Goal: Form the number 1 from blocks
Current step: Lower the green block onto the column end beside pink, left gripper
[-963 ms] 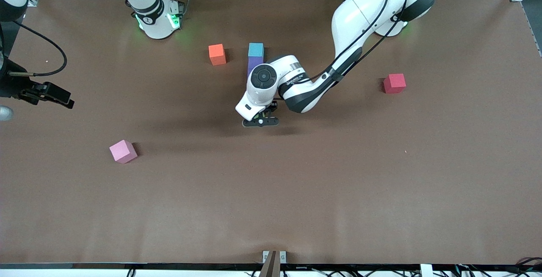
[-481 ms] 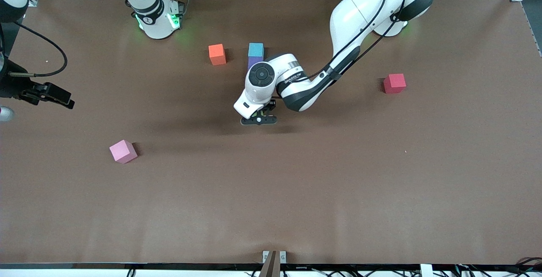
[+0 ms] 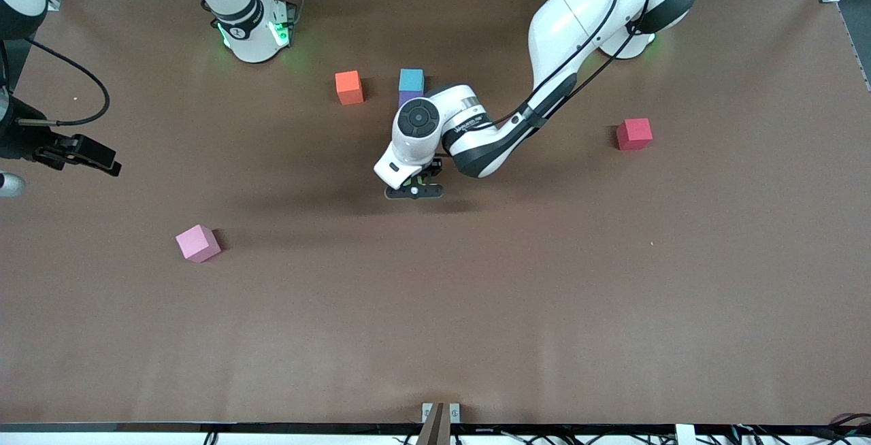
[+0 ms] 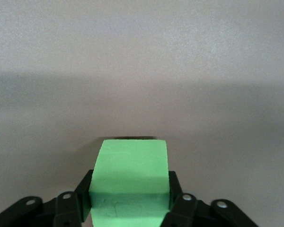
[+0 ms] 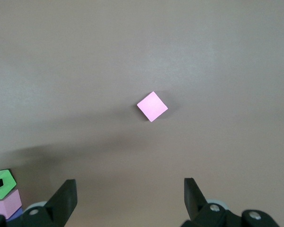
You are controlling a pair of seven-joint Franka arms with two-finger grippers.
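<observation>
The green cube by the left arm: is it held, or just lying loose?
Held. In the left wrist view the left tool is shut on the green cube, one finger against each side.

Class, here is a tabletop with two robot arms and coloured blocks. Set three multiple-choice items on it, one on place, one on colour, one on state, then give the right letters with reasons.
1. What touches the light blue block?
A. red block
B. purple block
C. pink block

2. What colour is the block in the left hand?
A. orange
B. red
C. green

3. How is the right hand?
A. open and empty
B. shut on a pink block
C. shut on an orange block

Answers:
1 B: the purple block sits against it, on the side nearer the front camera.
2 C: the left wrist view shows a green block between the fingers.
3 A: its fingers stand apart over bare table, the pink block lying free.
</observation>
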